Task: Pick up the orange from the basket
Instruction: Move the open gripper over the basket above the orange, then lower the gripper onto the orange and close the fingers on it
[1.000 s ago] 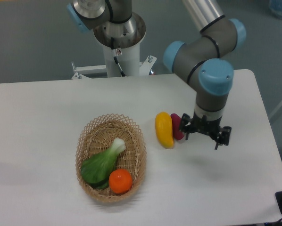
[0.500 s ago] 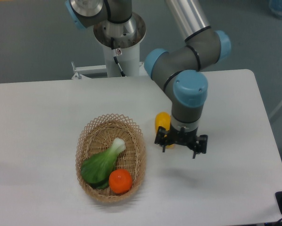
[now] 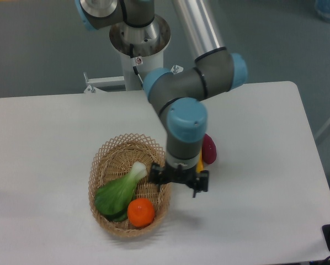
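Orange (image 3: 140, 212) in basket (image 3: 106, 155), near end, touching bok choy (image 3: 118, 191). Fingers (image 3: 179, 181) spread, grasping nothing — hanging over basket's right rim, up and right of the fruit. Purple-red fruit (image 3: 209, 149) on table (image 3: 43, 138) behind the arm — yellow one mostly hidden.

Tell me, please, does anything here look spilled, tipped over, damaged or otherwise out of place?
Nothing stands out. The basket sits flat on the table, with the orange and a leafy green vegetable lying inside it. A purple-red fruit lies on the table beside the arm. The gripper hangs over the basket's right rim.
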Robot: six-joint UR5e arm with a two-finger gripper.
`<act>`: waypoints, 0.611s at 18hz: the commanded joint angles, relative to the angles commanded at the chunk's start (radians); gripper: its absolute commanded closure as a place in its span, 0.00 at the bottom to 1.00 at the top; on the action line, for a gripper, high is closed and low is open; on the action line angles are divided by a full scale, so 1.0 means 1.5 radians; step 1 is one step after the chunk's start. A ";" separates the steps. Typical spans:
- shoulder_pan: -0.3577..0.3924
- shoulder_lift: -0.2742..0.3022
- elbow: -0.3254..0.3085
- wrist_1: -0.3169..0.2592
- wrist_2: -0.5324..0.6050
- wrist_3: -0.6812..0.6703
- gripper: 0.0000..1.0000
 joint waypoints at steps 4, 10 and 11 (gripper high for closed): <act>-0.031 -0.017 0.001 0.000 0.000 -0.026 0.00; -0.042 -0.047 0.018 0.006 0.004 -0.068 0.00; -0.045 -0.053 0.024 0.007 0.005 -0.072 0.00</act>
